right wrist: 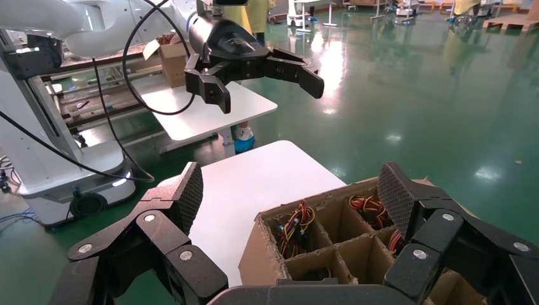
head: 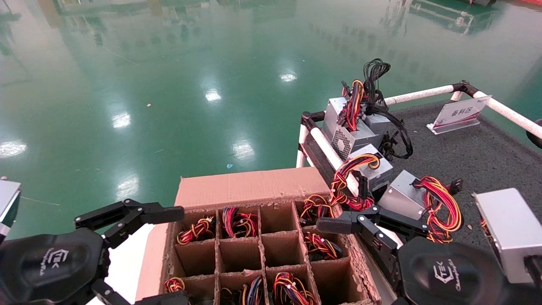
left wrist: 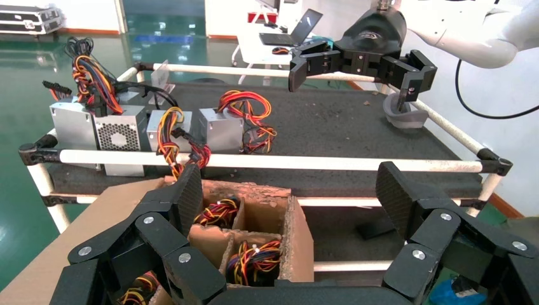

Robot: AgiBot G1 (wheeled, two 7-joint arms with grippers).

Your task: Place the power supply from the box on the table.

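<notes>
The box (head: pixel 250 186) stands low in the middle of the head view. Several of its cells hold a power supply, seen only as red, yellow and orange wire bundles (head: pixel 239 221). My left gripper (head: pixel 180 254) hangs open over the box's left side, nothing between its fingers (left wrist: pixel 292 190). My right gripper (head: pixel 334 271) hangs open over the box's right edge, also with nothing in it (right wrist: pixel 292 190). The table (head: pixel 487 161) lies to the right of the box. Along its near edge sit several power supplies, one showing a honeycomb grille (head: pixel 345 142).
A white pipe rail (head: pixel 330 156) runs between the box and the table. A grey unit with black cables (head: pixel 381 123) sits at the table's far corner, and a sign placard (head: pixel 459 114) stands to the right of it. A white tabletop (right wrist: pixel 254 184) lies left of the box. Green floor lies beyond.
</notes>
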